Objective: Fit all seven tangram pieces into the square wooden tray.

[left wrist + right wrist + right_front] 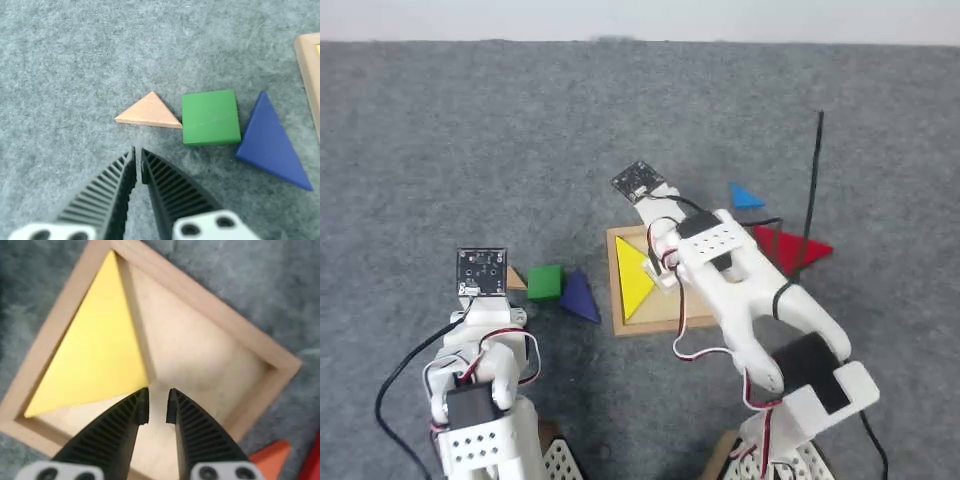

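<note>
Both empty: left hand (138, 156) closed, right hand (157, 404) barely parted over tray (210, 308)

Left end effector (137, 162) closed, right one (156, 407) ajar.

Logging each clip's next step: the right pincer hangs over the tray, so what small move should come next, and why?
Probably raise the right pincer clear of the wooden tray and swing it toward the red triangle. It holds nothing, the yellow triangle already lies flat in the tray's corner, and the red piece lies just beside the tray on that arm's side.
</note>
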Robot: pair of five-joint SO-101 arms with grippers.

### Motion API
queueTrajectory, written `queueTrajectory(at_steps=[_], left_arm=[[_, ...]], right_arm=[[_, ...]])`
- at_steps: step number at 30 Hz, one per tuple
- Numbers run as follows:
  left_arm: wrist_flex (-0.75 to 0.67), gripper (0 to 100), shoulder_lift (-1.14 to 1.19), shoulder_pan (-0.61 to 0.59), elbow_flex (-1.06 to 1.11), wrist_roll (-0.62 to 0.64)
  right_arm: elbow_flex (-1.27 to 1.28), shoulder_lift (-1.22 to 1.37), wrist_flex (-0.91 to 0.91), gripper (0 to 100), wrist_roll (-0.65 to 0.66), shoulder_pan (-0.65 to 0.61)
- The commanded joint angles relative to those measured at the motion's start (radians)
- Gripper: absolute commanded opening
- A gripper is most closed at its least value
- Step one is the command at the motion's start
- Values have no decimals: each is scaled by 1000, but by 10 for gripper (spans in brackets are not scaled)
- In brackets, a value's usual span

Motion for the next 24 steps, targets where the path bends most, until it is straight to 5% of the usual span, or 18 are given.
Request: queueTrajectory(at_steps=[1, 11, 16, 24], left_arm=[[3, 15, -12, -3, -10, 11], [3, 15, -12, -3, -10, 11], [3, 15, -12, -5, -10, 11], [3, 15, -12, -5, -10, 11]], right_arm=[[-38, -5, 1, 87, -17, -76], [-34, -107, 94, 87, -23, -68], [-38, -292, 209, 91, -9, 105], [-124, -220, 265, 195, 310, 400]])
